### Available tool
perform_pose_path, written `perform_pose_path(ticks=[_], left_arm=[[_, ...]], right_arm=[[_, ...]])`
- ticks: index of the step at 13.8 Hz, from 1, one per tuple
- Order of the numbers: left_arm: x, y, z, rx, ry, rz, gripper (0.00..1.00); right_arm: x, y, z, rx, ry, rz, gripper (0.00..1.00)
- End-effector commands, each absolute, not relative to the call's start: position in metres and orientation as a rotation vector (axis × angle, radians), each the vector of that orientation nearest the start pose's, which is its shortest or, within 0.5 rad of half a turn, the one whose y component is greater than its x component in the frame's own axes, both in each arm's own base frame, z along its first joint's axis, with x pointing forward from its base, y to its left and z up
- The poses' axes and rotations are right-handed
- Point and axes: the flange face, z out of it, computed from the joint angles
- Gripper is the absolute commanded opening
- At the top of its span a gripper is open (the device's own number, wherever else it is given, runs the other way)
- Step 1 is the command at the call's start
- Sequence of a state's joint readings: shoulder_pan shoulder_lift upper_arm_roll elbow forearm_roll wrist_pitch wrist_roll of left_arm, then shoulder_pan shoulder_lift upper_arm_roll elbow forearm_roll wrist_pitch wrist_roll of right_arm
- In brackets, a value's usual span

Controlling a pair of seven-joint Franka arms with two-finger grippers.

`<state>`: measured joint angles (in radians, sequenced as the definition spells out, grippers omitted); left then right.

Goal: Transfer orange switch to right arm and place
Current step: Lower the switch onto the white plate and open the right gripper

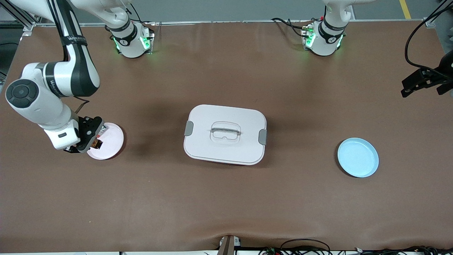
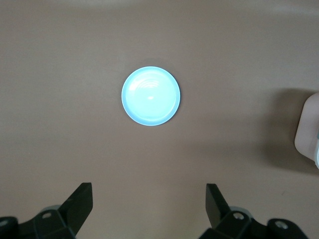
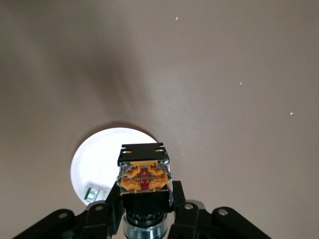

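While the right arm (image 1: 53, 88) reaches down at its own end of the table, its black two-finger gripper (image 1: 92, 141) is closed on the orange switch (image 3: 144, 175), a small black blocky component with an orange face. In the right wrist view the two fingers (image 3: 174, 196) press on both sides of the switch's black lower part, and the orange face with its red middle mark looks toward the camera. The switch hangs over the rim of a round white plate (image 1: 111, 141) with a slightly pink tone, which lies on the brown table (image 1: 226, 198). I cannot tell if the switch touches the plate. On this plate, near its edge, lies a small whitish component (image 3: 92, 194) with a bit of green; its details are too small to read.

The left gripper (image 2: 149, 206) is at the left arm's end of the table, up in the air over the bare brown surface, and this arm is moving. Its two black fingers (image 2: 79, 201) stand wide apart and nothing is between them. A round light blue plate (image 1: 357, 157) lies on the table under its camera, with nothing on it.

Between the two plates, about in the middle of the table, sits a white rectangular box with rounded corners (image 1: 225, 134). Its lid has a flat handle on top and a grey clip at each short end.
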<state>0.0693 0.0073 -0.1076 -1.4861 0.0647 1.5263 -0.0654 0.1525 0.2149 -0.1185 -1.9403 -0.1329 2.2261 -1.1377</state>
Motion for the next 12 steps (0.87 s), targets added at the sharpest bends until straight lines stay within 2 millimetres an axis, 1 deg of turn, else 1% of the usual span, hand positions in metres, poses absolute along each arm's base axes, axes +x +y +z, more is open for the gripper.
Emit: perform_pose_path(ticks=[1, 3, 4, 5, 7, 8, 9, 12], left_arm=[[0.535, -0.017, 0.664, -3.088, -0.05, -0.056, 1.0], [0.53, -0.018, 0.664, -3.086, -0.041, -0.047, 1.0], [0.527, -0.019, 0.663, -3.085, -0.037, -0.037, 1.0], [0.526, -0.019, 0.661, -3.085, -0.025, -0.028, 1.0], [0.524, -0.023, 0.663, -3.085, -0.011, -0.032, 1.0], [0.523, -0.027, 0.664, -3.087, -0.001, -0.035, 1.0], [0.523, -0.035, 0.664, -3.109, 0.018, -0.036, 1.0], [0.52, -0.04, 0.667, -3.128, 0.023, -0.044, 1.0]], right_arm=[[0.6, 0.005, 0.361, -2.648, -2.013, -0.011, 0.0], [0.596, -0.003, 0.35, -2.637, -2.06, -0.029, 0.0], [0.593, -0.012, 0.343, -2.642, -2.071, -0.025, 0.0], [0.589, -0.015, 0.336, -2.637, -2.089, -0.02, 0.0], [0.58, -0.022, 0.319, -2.635, -2.087, -0.012, 0.0], [0.574, -0.021, 0.308, -2.625, -2.09, -0.009, 0.0], [0.57, -0.021, 0.301, -2.621, -2.091, -0.012, 0.0], [0.562, -0.023, 0.275, -2.595, -2.078, 0.05, 0.0]])
